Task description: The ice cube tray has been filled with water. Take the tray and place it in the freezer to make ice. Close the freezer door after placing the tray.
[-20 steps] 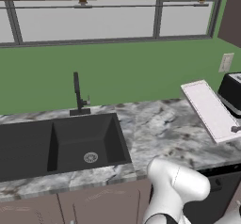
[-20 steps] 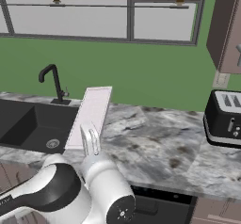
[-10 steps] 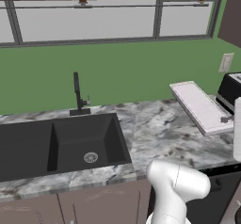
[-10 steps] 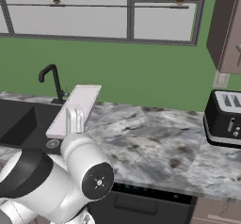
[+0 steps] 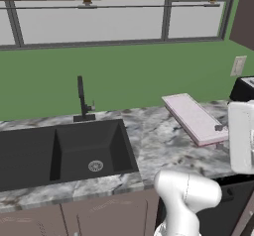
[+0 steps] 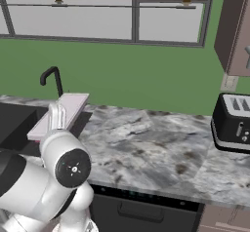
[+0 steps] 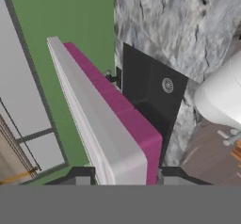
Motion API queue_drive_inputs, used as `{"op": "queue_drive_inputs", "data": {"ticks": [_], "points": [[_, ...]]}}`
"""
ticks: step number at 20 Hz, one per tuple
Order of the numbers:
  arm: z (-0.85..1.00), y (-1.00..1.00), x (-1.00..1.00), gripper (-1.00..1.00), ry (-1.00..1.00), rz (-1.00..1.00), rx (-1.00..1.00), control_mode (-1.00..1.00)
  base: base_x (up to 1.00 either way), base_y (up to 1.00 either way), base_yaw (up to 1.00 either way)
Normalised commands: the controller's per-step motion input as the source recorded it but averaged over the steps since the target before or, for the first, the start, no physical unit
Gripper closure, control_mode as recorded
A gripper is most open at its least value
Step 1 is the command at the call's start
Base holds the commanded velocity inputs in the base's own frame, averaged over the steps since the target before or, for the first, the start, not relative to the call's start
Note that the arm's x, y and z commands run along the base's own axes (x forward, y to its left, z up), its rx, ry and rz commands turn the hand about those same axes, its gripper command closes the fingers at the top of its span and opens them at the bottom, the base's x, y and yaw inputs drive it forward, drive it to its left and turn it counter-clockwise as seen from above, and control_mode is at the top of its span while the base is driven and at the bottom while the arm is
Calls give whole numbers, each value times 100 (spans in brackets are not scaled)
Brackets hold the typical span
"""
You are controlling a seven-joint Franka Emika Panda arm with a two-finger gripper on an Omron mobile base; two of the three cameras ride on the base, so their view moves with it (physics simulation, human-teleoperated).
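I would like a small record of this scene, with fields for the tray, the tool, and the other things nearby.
tray: ice cube tray, pale top, magenta edge, held lifted above the counter
tool: tool shut on one short end of the tray, which sits between its fingers in the hand view
sink: black sink set in the marble counter, black faucet behind it
toaster: black toaster on the counter at the right of the right base view
background: green wall, window above it
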Motion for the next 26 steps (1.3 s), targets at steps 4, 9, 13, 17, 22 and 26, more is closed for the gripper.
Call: {"op": "queue_drive_inputs", "data": {"ticks": [4,9,13,17,22,26], "points": [[16,-4,-15,100,0,0,0,-100,0,0,0],[14,-15,-10,100,-1,0,1,-100,0,0,0],[0,0,-6,100,0,0,0,-100,0,0,0],[0,0,0,100,0,0,0,-100,0,0,0],[0,0,-3,100,0,0,0,-100,0,0,0],[0,0,0,100,0,0,0,100,-45,0,0]]}}
